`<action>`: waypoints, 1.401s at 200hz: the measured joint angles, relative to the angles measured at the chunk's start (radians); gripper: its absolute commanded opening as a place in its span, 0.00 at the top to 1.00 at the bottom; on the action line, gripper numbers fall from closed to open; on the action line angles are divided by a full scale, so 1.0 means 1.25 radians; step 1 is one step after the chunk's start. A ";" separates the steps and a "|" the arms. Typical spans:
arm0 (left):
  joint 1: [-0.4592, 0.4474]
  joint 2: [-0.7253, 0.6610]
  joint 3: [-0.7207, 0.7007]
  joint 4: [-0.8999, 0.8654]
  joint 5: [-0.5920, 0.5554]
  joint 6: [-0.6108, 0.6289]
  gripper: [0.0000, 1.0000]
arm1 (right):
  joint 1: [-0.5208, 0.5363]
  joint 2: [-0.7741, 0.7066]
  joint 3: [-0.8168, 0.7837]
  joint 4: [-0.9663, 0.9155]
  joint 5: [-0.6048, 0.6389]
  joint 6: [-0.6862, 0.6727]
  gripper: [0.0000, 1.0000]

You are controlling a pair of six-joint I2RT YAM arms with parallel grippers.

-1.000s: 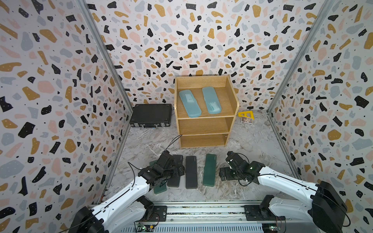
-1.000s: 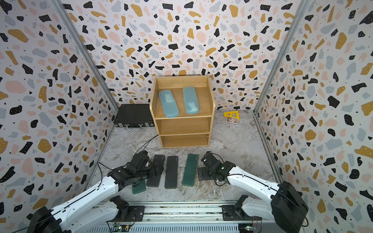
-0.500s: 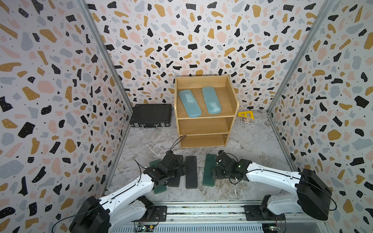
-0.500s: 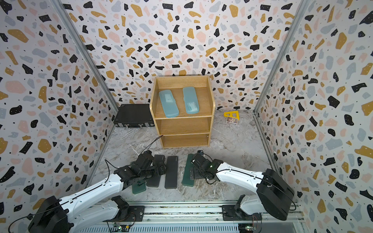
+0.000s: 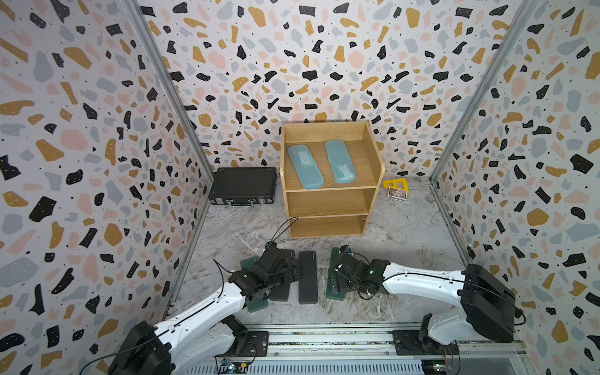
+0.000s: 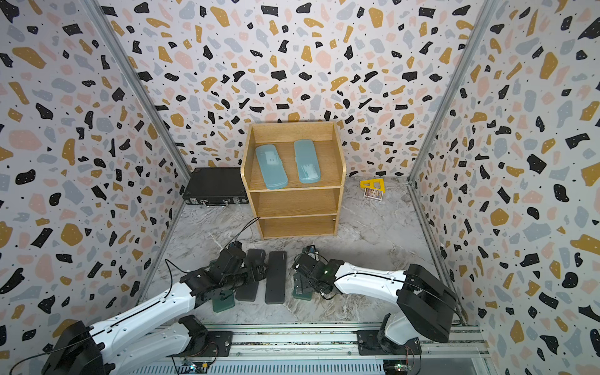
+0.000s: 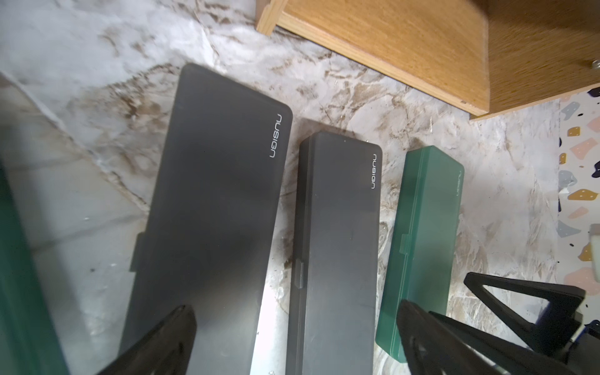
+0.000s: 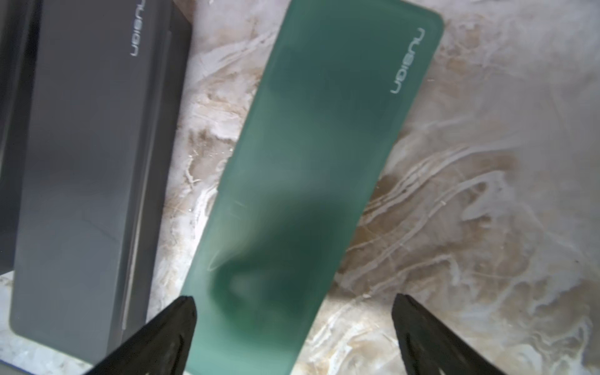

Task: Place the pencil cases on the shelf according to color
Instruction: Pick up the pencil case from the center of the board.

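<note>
Surface [image 5: 406, 233]: grey-white marbled top that carries everything listed here.

Shelf [image 5: 328, 203]: light oak unit with three tiers, side panels and a back board. It stands at the far middle of the surface.

Briefcase [image 5: 243, 185]: black with metal latches, lying flat just left of the shelf.

Light-blue pencil cases [image 5: 305, 166] [image 5: 340, 160]: two, translucent with rounded ends. They lie side by side and apart on the shelf's top tier.

Black pencil cases [image 7: 207, 207] [image 7: 334, 243]: two, matte and rectangular, with pale lettering at one corner. They lie side by side on the surface in front of the shelf.

Dark green pencil cases [image 5: 258, 305] [image 8: 308, 162]: two, slim, one at each end of the row on the surface. The left one is mostly hidden under the left arm.

Left fingers [image 7: 162, 347]: spread wide over the black pencil cases, holding nothing.

Right fingers [image 8: 162, 341]: spread wide over the right green case, holding nothing.

Yellow triangular ruler [image 5: 394, 184]: right of the shelf.
</note>
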 measured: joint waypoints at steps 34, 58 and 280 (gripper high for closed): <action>0.000 -0.047 0.000 -0.024 -0.027 0.001 0.00 | 0.037 0.041 0.035 -0.002 0.019 0.017 0.00; 0.000 -0.066 0.002 -0.054 -0.050 0.008 0.00 | 0.053 0.071 0.056 -0.006 0.034 0.029 0.00; 0.006 -0.020 0.177 -0.236 -0.165 0.096 0.00 | 0.009 -0.191 -0.061 -0.135 0.021 0.061 0.00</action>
